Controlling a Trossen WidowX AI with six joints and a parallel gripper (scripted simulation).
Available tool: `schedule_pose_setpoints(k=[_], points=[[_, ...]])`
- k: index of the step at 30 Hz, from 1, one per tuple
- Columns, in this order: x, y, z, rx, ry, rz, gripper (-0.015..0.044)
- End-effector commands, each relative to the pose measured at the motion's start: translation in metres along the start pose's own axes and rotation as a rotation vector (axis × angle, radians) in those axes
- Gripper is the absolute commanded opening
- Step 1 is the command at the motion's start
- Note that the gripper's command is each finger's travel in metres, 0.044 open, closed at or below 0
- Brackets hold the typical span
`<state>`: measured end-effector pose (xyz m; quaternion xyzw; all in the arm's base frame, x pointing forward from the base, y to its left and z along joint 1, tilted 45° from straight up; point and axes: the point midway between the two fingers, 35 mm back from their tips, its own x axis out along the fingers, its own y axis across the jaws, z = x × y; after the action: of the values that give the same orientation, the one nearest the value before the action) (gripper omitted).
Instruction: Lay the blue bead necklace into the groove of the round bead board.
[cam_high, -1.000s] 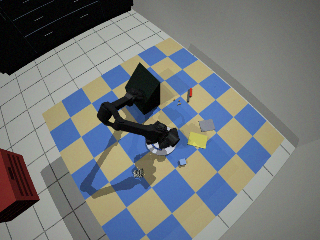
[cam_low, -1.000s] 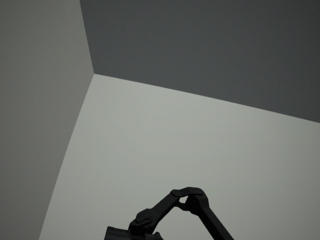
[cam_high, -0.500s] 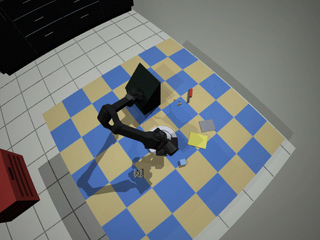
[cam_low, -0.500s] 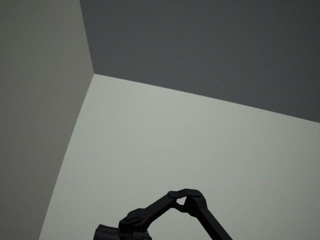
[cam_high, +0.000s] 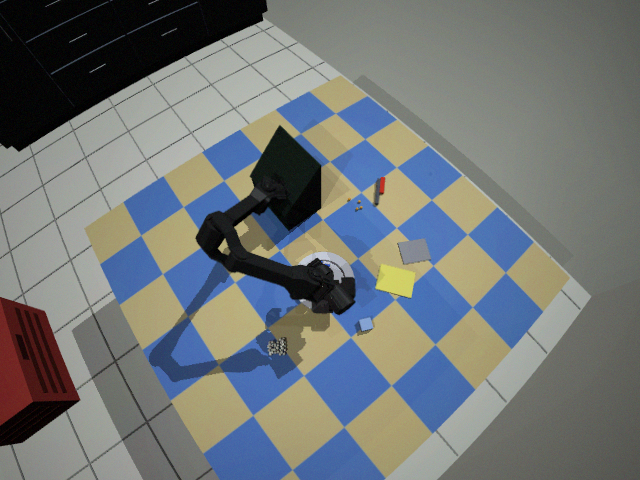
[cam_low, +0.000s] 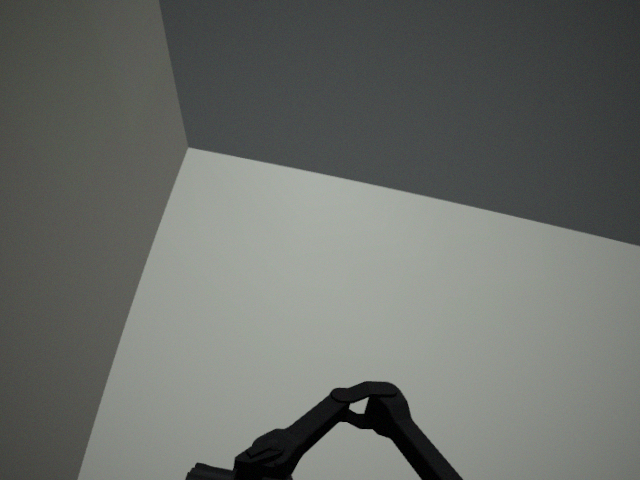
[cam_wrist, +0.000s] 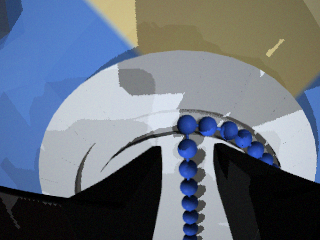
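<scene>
The round white bead board (cam_high: 318, 256) (cam_wrist: 75, 110) lies under the arm, which hides much of it in the top view. In the wrist view the blue bead necklace (cam_wrist: 188, 187) runs as a straight strand up between the fingers, bends at the groove's far side, and follows the groove to the right until a finger hides it. My gripper (cam_wrist: 187, 154) is partly open over the board, with a finger on each side of the strand and a visible gap to both. The fingertips are hidden in the top view. The rest of the necklace is hidden.
A yellow slab (cam_high: 395, 281) and a grey square (cam_high: 414, 251) lie right of the board. A light blue cube (cam_high: 364, 324) and a speckled bead pile (cam_high: 277, 346) lie below it. Small grey pieces (cam_high: 359, 208), a red-handled tool (cam_high: 382, 186) and a large dark block (cam_high: 289, 170) are above.
</scene>
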<state>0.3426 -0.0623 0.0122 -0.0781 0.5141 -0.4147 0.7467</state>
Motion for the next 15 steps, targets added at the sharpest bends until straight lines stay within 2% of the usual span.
schedule_pose_setpoints(k=[1, 6, 11, 15], points=[[0.0054, 0.0001, -0.0009, -0.008, -0.001, -0.001, 0.0120], [0.0110, -0.0003, -0.0011, -0.009, -0.001, -0.002, 0.0120], [0.0092, -0.0007, -0.0003, -0.001, 0.001, -0.002, 0.0000], [0.0092, -0.0007, -0.0003, -0.001, 0.001, -0.002, 0.0000]])
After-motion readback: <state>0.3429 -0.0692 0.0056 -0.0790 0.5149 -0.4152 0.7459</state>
